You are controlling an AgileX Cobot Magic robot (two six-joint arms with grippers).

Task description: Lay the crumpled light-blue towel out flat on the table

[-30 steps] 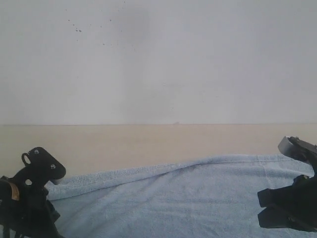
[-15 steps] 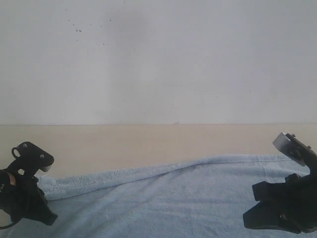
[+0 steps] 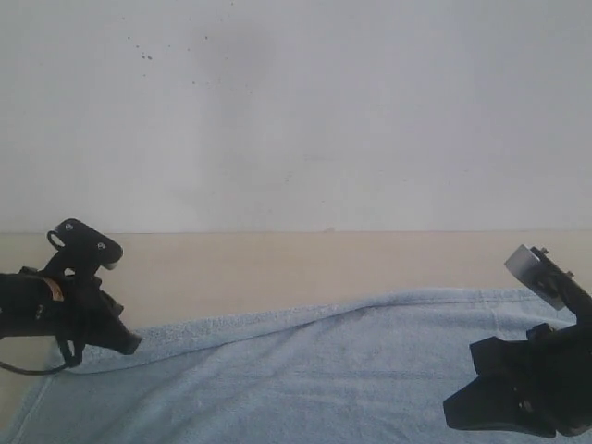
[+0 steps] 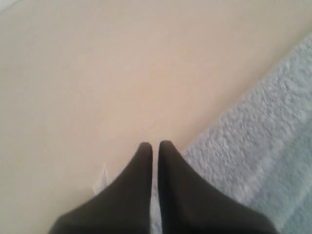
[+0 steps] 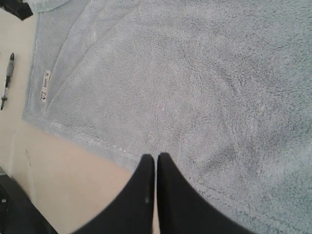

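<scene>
The light-blue towel [image 3: 324,370] lies spread over the near part of the beige table [image 3: 277,268], with one long soft crease running along its far edge. My left gripper [image 3: 129,344] is shut, its tips at the towel's far left edge; in the left wrist view the gripper [image 4: 155,145] points at bare table beside the towel [image 4: 263,141]. My right gripper [image 3: 460,409] hangs at the right, shut. In the right wrist view that gripper [image 5: 156,156] sits over the towel's hemmed edge [image 5: 87,139]. The white tag [image 5: 45,86] lies near a corner.
A white speckled wall [image 3: 296,111] rises behind the table. A pen [image 5: 7,80] lies on the table beyond the towel's tag end. A dark object [image 5: 6,207] shows at the table's edge in the right wrist view.
My left gripper has moved across to the towel's far edge, uncovering the towel's left corner. The right gripper has drifted slightly left.
</scene>
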